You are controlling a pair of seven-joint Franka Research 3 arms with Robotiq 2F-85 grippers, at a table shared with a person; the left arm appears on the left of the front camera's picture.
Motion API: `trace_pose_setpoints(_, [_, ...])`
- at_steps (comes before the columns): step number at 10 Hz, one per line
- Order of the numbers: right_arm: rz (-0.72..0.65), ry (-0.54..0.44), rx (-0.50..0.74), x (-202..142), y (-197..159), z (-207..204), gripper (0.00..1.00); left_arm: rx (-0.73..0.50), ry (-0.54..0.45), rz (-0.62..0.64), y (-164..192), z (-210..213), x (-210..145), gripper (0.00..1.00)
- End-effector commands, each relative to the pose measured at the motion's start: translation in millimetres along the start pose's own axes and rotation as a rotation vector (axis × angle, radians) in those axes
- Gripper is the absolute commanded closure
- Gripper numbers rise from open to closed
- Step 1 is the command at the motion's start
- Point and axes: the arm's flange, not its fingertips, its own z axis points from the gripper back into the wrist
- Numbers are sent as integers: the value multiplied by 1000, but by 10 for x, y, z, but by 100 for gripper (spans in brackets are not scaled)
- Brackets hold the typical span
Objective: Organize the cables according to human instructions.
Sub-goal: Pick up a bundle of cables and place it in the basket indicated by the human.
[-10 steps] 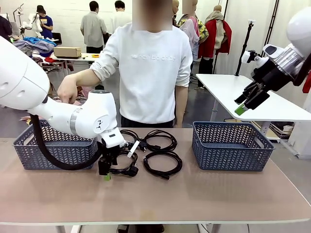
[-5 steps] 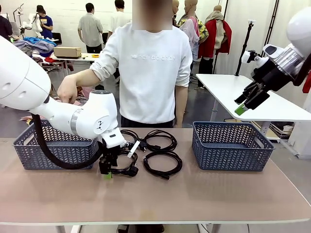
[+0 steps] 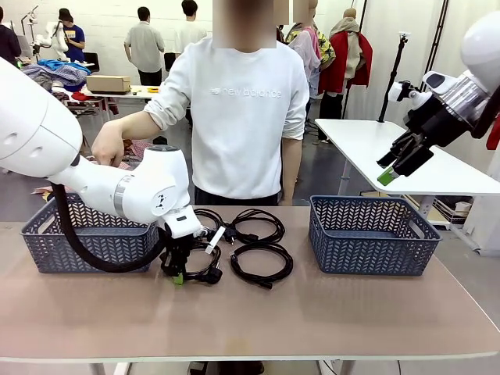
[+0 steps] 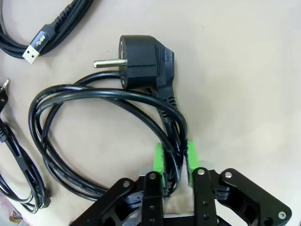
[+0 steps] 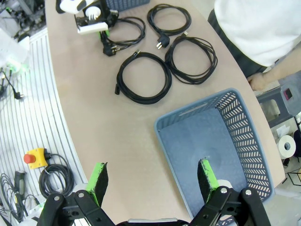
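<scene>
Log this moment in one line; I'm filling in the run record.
left hand: shut on cable | right hand: open, raised

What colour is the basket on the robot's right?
The plastic lattice basket is slate blue, clearest in the front view.

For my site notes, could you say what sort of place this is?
Probably a robotics lab: the left arm and right arm share a table with a person, an emergency-stop button sits beside the table, and other worktables stand behind.

Blue left basket (image 3: pixel 39 238) and right basket (image 3: pixel 373 242) stand apart on the tan table (image 3: pixel 312 316); below lies perhaps a stop button (image 5: pixel 31 157).
</scene>
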Motion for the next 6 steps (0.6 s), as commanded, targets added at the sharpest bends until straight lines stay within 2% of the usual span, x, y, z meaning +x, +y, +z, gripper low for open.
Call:
trace_pose_setpoints(1, [0, 1, -1, 18, -16, 17, 0, 6, 20, -23, 5, 25, -5, 100])
trace_pose_setpoints(4, [0, 1, -1, 18, -16, 17, 0, 1, 18, -56, -96, 112, 34, 100])
trace_pose_setpoints(6, [0, 1, -1, 18, -16, 17, 0, 33, 20, -63, -137, 341, 83, 97])
